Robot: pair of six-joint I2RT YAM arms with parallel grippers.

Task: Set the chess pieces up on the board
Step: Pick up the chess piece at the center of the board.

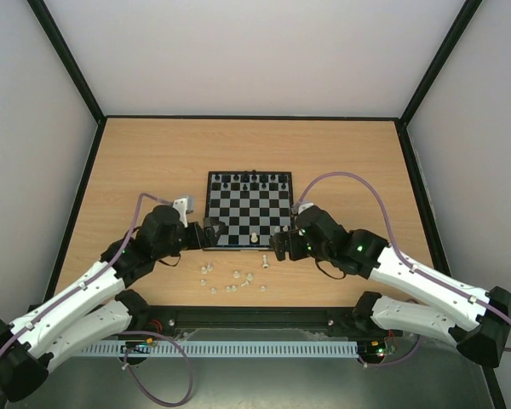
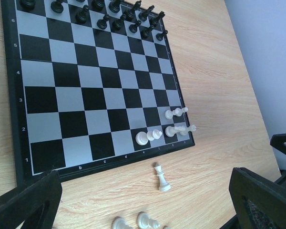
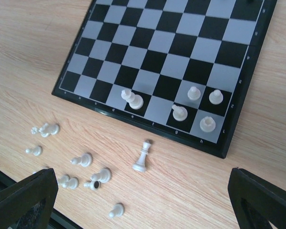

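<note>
The board [image 1: 238,213] lies mid-table, and its near edge shows in both wrist views [image 2: 86,95] [image 3: 152,57]. Several white chess pieces [image 3: 194,92] stand on its near right squares. A taller white piece [image 3: 142,157] [image 2: 161,177] [image 1: 266,260] seems to lie on its side on the wood just off the near edge. More white pieces [image 1: 230,279] [image 3: 81,160] are scattered on the table nearer the arms. My left gripper [image 1: 211,234] [image 2: 143,207] hovers open at the board's near left corner. My right gripper [image 1: 281,245] [image 3: 143,202] hangs open above the taller piece, holding nothing.
Black chess pieces [image 1: 251,181] [image 2: 109,19] fill the board's far rows. A black rail [image 1: 255,313] runs along the table's near edge, and black frame posts and pale walls enclose the other sides. Purple cables loop from both arms.
</note>
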